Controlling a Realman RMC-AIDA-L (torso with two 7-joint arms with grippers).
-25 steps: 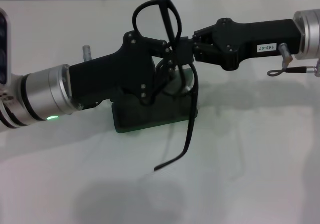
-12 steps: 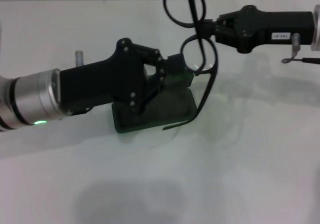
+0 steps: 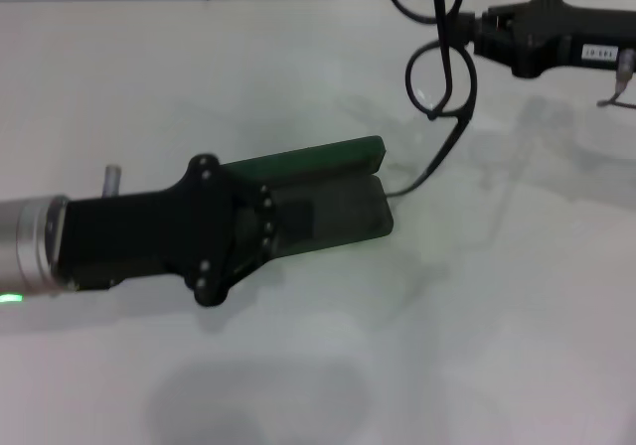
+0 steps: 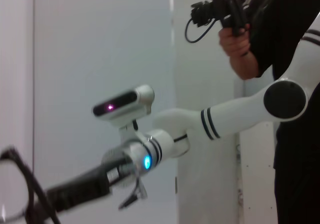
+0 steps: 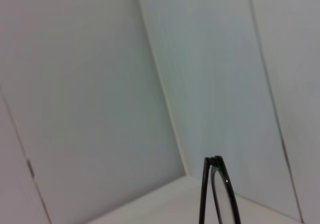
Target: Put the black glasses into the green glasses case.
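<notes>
The right gripper [image 3: 475, 36] is near the far right edge of the head view, raised over the tabletop [image 3: 477, 346]. Its jaws are clamped on the black glasses [image 3: 442, 73] at the middle of the frame, between the two lenses. The glasses hang on their side, one lens above the other, and one long temple arm goes down and toward the green glasses case [image 3: 333, 197]; its tip is very near the right end of the case, but I cannot tell if it touches. In the right wrist view only a part of the black frame [image 5: 215, 194] is seen, in front of pale walls.

The case lies open in the middle of the tabletop, with the lid standing up along its far side and the dark lining facing up. The left gripper [image 3: 260, 234] lies over the left part of the case; its jaws are shut.

Between the glasses and the case there is only a short free space. The near and right parts of the tabletop are wide and bare.
</notes>
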